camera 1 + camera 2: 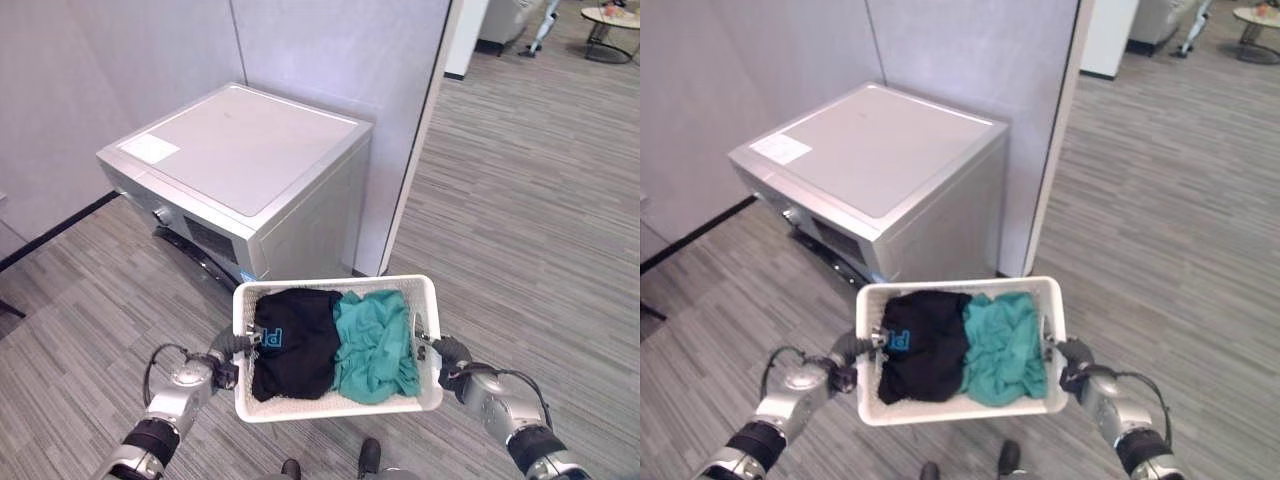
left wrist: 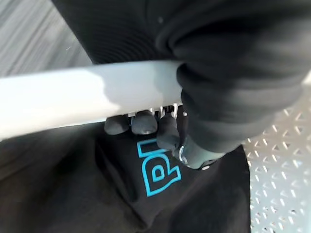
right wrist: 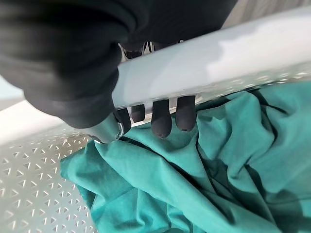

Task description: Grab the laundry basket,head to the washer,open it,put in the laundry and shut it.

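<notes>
basket (image 1: 330,408): white perforated plastic | washer (image 1: 240,160): smooth silver metal | garments: soft cloth

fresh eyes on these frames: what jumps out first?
The white basket, held up by both hands: the left hand curls over one side rim and the right hand over the other. Inside lie a black garment on the robot's left and a teal one on its right. Just ahead stands the silver washer in the corner against grey walls, its front mostly out of sight.
</notes>
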You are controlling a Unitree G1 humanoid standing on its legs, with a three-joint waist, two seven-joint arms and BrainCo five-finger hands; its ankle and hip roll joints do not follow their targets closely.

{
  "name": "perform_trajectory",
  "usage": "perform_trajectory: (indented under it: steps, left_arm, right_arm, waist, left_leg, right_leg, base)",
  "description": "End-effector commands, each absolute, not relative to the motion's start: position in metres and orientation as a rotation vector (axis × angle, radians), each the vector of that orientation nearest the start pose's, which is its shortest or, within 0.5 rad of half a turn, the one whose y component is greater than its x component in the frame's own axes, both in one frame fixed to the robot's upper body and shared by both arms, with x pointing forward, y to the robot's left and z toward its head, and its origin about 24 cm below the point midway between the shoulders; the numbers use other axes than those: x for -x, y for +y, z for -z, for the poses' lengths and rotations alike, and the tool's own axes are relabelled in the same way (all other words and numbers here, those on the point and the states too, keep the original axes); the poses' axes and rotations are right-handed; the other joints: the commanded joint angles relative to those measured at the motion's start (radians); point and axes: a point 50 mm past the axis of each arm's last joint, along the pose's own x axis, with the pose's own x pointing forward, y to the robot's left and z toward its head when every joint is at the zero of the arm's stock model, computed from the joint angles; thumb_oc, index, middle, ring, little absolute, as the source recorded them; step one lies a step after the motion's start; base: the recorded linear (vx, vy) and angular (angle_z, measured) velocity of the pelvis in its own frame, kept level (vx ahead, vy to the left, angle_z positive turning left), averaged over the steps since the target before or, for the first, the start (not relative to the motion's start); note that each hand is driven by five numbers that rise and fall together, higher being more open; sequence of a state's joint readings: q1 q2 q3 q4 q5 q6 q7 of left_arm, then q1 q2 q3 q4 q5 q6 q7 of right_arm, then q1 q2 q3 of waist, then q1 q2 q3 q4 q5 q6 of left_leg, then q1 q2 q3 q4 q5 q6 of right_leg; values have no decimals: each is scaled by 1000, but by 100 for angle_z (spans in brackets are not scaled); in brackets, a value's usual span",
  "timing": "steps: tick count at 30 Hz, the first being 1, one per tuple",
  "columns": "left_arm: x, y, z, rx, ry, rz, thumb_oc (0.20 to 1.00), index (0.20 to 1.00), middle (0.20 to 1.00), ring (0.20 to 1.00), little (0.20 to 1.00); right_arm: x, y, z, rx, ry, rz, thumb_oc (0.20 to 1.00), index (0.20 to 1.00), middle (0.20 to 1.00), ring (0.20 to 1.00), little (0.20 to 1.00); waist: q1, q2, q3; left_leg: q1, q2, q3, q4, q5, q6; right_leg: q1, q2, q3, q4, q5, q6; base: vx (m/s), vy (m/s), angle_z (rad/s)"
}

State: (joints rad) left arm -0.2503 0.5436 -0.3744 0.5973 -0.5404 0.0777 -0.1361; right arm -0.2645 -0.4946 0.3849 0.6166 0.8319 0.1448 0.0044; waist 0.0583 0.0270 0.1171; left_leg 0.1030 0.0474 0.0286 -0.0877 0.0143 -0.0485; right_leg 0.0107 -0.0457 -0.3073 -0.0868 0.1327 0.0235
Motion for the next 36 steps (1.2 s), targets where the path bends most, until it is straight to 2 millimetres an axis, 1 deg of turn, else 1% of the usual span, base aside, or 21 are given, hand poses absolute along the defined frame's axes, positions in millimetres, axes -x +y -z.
perform_trajectory:
  steps: [1, 2, 5, 9, 11, 12, 13, 14, 16, 17, 18, 19, 20, 21, 23, 24, 25, 27, 29, 33, 36]
  left_arm:
    - [-283, 301, -1, -321, 564, 21, 200, 200, 200, 200, 200]
    - [-283, 301, -1, -321, 564, 21, 200, 200, 200, 200, 200]
    - [-282, 309, -2, -336, 581, 2, 200, 200, 200, 200, 200]
    - [-279, 306, 8, -312, 614, -2, 200, 200, 200, 200, 200]
    - [-277, 302, 13, -309, 631, 13, 200, 200, 200, 200, 200]
    - [-277, 301, 14, -306, 634, 17, 200, 200, 200, 200, 200]
    - [-281, 294, 16, -300, 634, 30, 200, 200, 200, 200, 200]
    - [-283, 289, 17, -297, 638, 45, 200, 200, 200, 200, 200]
    - [-286, 288, 17, -306, 641, 49, 200, 200, 200, 200, 200]
    - [-287, 289, 16, -310, 641, 42, 200, 200, 200, 200, 200]
    - [-289, 288, 15, -314, 635, 41, 200, 200, 200, 200, 200]
    - [-290, 287, 15, -308, 637, 37, 200, 200, 200, 200, 200]
    - [-291, 287, 15, -308, 635, 39, 200, 200, 200, 200, 200]
    - [-290, 288, 17, -307, 651, 29, 200, 200, 200, 200, 200]
    - [-289, 288, 18, -321, 663, 41, 200, 200, 200, 200, 200]
    - [-288, 287, 21, -340, 674, 63, 200, 200, 200, 200, 200]
    - [-288, 287, 21, -340, 674, 63, 200, 200, 200, 200, 200]
    - [-287, 288, 19, -383, 678, 97, 200, 200, 200, 200, 200]
    - [-287, 291, 18, -388, 677, 93, 200, 200, 200, 200, 200]
    - [-283, 304, 11, -386, 665, 56, 200, 200, 200, 200, 200]
    - [-282, 312, 4, -399, 648, 54, 200, 200, 200, 200, 200]
  right_arm:
    - [-304, -172, -18, -228, 444, -482, 200, 200, 200, 200, 200]
    - [-304, -172, -18, -228, 444, -482, 200, 200, 200, 200, 200]
    - [-313, -166, -32, -171, 424, -546, 200, 200, 200, 200, 200]
    - [-320, -158, -39, -167, 415, -580, 200, 200, 200, 200, 200]
    - [-321, -155, -47, -143, 404, -620, 200, 200, 200, 200, 200]
    - [-321, -155, -51, -128, 394, -639, 200, 200, 200, 200, 200]
    - [-324, -162, -61, -104, 365, -628, 200, 200, 200, 200, 200]
    - [-325, -165, -65, -99, 355, -620, 200, 200, 200, 200, 200]
    - [-329, -161, -72, -87, 336, -638, 200, 200, 200, 200, 200]
    - [-328, -160, -71, -97, 333, -638, 200, 200, 200, 200, 200]
    - [-327, -157, -71, -104, 327, -649, 200, 200, 200, 200, 200]
    - [-325, -154, -72, -111, 328, -664, 200, 200, 200, 200, 200]
    - [-325, -154, -72, -111, 327, -663, 200, 200, 200, 200, 200]
    - [-321, -152, -77, -92, 318, -702, 200, 200, 200, 200, 200]
    - [-318, -150, -81, -80, 312, -729, 200, 200, 200, 200, 200]
    - [-312, -150, -82, -74, 316, -768, 200, 200, 200, 200, 200]
    - [-312, -150, -82, -74, 316, -768, 200, 200, 200, 200, 200]
    - [-306, -147, -86, -17, 329, -843, 200, 200, 200, 200, 200]
    - [-305, -146, -87, -4, 328, -858, 200, 200, 200, 200, 200]
    - [-307, -132, -99, 35, 289, -919, 200, 200, 200, 200, 200]
    - [-308, -123, -106, 63, 273, -957, 200, 200, 200, 200, 200]
  waist:
    - [28, -52, -31]
    - [27, -52, -31]
    - [35, -54, -24]
    - [40, -49, -12]
    - [37, -49, 6]
    - [34, -50, 15]
    - [19, -47, 31]
    - [17, -43, 35]
    - [26, -37, 48]
    - [23, -37, 49]
    - [16, -33, 45]
    - [10, -31, 39]
    - [11, -29, 41]
    - [3, -14, 27]
    - [0, -9, 21]
    - [-6, -6, 8]
    - [-5, -6, 8]
    - [-4, -8, -5]
    - [-3, -9, -9]
    - [7, -15, -21]
    - [15, -19, -29]
  left_leg:
    - [-42, 3, 37, 110, -43, -31]
    - [-42, 3, 36, 110, -44, -31]
    - [-56, 12, 21, 134, -40, -42]
    - [-73, 18, 1, 157, -32, -54]
    - [-118, 7, 3, 240, -41, -65]
    - [-139, 6, 21, 274, -43, -69]
    - [-191, 40, 96, 309, -11, -79]
    - [-215, 63, 120, 302, 12, -82]
    - [-252, 98, 88, 271, 55, -98]
    - [-251, 105, 81, 262, 64, -99]
    - [-259, 129, 84, 237, 97, -106]
    - [-237, 144, 97, 218, 88, -117]
    - [-243, 142, 103, 213, 104, -108]
    - [-195, 159, 145, 132, 122, -110]
    - [-177, 158, 155, 103, 124, -110]
    - [-160, 147, 161, 92, 119, -105]
    - [-159, 147, 162, 92, 119, -105]
    - [-130, 120, 179, 76, 99, -92]
    - [-123, 116, 185, 69, 96, -88]
    - [-92, 89, 208, 23, 83, -66]
    - [-91, 76, 213, 10, 75, -59]
  right_leg:
    - [44, -20, 28, 63, -170, 71]
    - [44, -20, 28, 63, -170, 71]
    - [49, -14, 16, 65, -179, 63]
    - [59, -6, -3, 66, -190, 52]
    - [58, -13, -19, 72, -199, 43]
    - [58, -18, -29, 74, -201, 41]
    - [65, -32, -66, 72, -207, 38]
    - [69, -36, -83, 70, -208, 39]
    - [75, -44, -94, 80, -207, 43]
    - [75, -46, -95, 84, -206, 44]
    - [74, -47, -100, 87, -208, 48]
    - [86, -47, -97, 89, -225, 54]
    - [78, -50, -105, 91, -213, 50]
    - [90, -44, -110, 92, -217, 55]
    - [92, -46, -111, 91, -214, 58]
    - [97, -54, -111, 87, -210, 59]
    - [97, -54, -111, 86, -210, 59]
    - [111, -77, -102, 75, -198, 73]
    - [109, -81, -97, 75, -195, 76]
    - [97, -102, -72, 64, -168, 103]
    - [87, -112, -65, 52, -147, 118]
  base:
    - [-46, -83, 17]
    - [-50, -81, 16]
    - [-43, -70, 22]
    - [-51, -77, 22]
    - [-88, -75, 15]
    - [-113, -17, 76]
    - [-110, 10, 92]
    - [-86, 46, 103]
    - [3, 44, 68]
    - [58, 56, 44]
    - [138, 57, 22]
    - [72, 70, 12]
    - [131, 112, 16]
    - [71, 154, 17]
    - [110, 142, -1]
    - [69, 97, -3]
    - [163, 208, -1]
    - [154, 196, 1]
    - [83, 116, 2]
    - [72, 133, -12]
    - [38, 88, -9]
